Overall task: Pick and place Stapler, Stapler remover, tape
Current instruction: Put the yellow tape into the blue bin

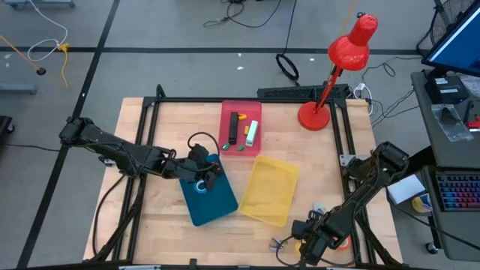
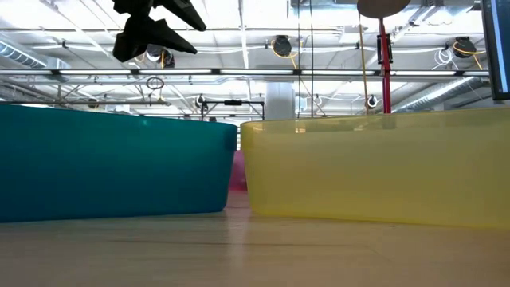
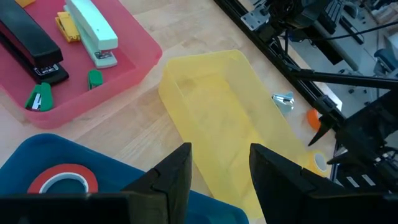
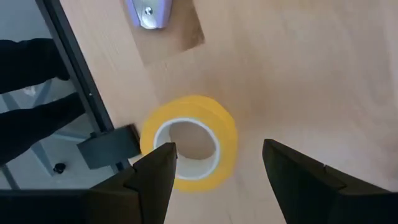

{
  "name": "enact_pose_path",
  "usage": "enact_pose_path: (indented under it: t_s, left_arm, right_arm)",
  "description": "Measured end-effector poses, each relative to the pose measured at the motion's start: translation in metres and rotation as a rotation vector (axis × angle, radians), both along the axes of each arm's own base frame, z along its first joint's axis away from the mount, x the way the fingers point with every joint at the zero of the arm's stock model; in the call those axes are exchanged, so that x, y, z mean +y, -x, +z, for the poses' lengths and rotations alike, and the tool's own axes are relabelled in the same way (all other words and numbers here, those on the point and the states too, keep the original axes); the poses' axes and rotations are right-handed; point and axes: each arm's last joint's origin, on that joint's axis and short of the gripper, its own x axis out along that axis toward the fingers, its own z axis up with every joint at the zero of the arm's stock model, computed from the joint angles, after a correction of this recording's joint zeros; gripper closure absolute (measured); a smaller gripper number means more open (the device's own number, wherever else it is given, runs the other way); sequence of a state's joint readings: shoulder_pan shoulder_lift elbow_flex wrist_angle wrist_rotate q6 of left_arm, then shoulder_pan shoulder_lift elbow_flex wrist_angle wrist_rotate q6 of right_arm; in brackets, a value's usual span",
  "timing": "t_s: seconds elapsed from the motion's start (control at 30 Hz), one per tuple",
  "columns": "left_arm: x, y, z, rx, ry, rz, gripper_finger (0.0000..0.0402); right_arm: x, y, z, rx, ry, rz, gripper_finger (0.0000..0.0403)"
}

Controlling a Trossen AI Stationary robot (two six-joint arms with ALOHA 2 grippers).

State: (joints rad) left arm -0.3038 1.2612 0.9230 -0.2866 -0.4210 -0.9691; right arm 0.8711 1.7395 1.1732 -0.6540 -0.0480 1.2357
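Observation:
My right gripper (image 4: 217, 168) stands open near the table's front right corner (image 1: 311, 241), pointing down over a yellow tape roll (image 4: 189, 143) that lies flat on the wood. One finger (image 4: 155, 177) shows over the roll's rim, the other beside it; I cannot tell that either touches. A silver-purple stapler remover (image 4: 147, 12) lies just beyond. My left gripper (image 3: 221, 171) hangs open above the blue tray (image 1: 210, 199), which holds a red tape roll (image 3: 62, 180). The pink tray (image 1: 241, 150) holds a black stapler (image 3: 31, 46) and a mint stapler (image 3: 93, 31).
The yellow tray (image 1: 270, 191) lies between the two grippers, with the blue tray beside it. Green bits (image 3: 40, 96) lie in the pink tray. A red desk lamp (image 1: 330, 75) stands at the far right. An orange roll (image 3: 314, 118) lies near the right frame rail (image 4: 74, 81).

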Motion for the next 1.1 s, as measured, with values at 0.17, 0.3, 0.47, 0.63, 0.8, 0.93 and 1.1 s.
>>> enact_pose_path:
  t_s: [0.17, 0.3, 0.47, 0.63, 0.8, 0.93, 1.1]
  left_arm:
    - [0.000, 0.000, 0.000, 0.001, -0.006, -0.004, 0.0243]
    - [0.000, 0.000, 0.000, 0.006, -0.029, -0.020, 0.0243]
    - [0.000, 0.000, 0.000, 0.012, -0.056, -0.038, 0.0243]
    - [-0.001, 0.000, 0.000, 0.017, -0.051, -0.065, 0.0243]
    - [-0.001, 0.000, 0.000, 0.023, -0.076, -0.085, 0.0243]
    - [-0.001, 0.000, 0.000, 0.025, -0.089, -0.094, 0.0243]
    - [-0.001, 0.000, 0.000, 0.026, -0.096, -0.100, 0.0243]
  right_arm:
    - [0.001, 0.000, -0.014, 0.052, 0.040, -0.015, 0.0168]
    - [0.000, 0.001, -0.020, 0.101, 0.057, -0.046, 0.0171]
    - [0.002, 0.000, -0.012, 0.084, -0.001, -0.114, 0.0168]
    - [0.002, 0.002, -0.010, 0.105, -0.001, -0.179, 0.0170]
    - [0.000, 0.004, -0.022, 0.139, 0.037, -0.213, 0.0170]
    - [-0.004, 0.007, -0.035, 0.151, 0.044, -0.249, 0.0168]
    - [-0.010, 0.012, -0.047, 0.142, 0.039, -0.252, 0.0171]
